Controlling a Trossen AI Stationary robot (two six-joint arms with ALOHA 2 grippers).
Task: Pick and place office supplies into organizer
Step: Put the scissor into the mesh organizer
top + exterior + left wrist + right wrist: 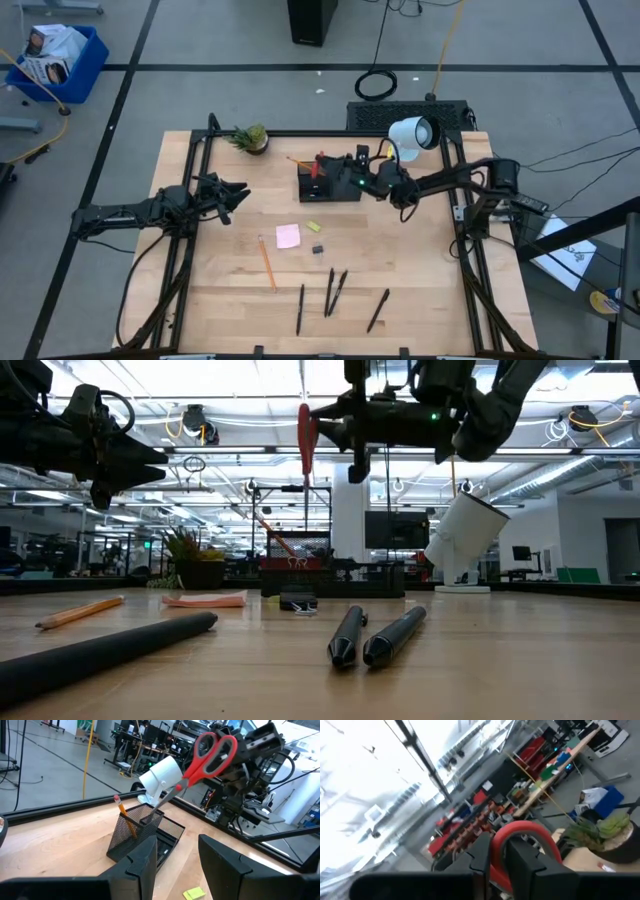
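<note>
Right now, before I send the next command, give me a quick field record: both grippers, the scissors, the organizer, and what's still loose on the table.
right gripper: shut on the scissors' handles, above the organizer
scissors: red-handled, blades pointing down into the cup section
organizer: black mesh, one orange pencil already in the cup
left gripper: open, empty, raised at table left
still loose: sticky-note pad, orange pencil, four black pens, yellow piece, small black piece

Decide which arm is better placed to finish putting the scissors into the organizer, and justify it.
Right. The right hand already grips the scissors by their handles, blades in the organizer cup. The left hand waits open, well away.
</note>
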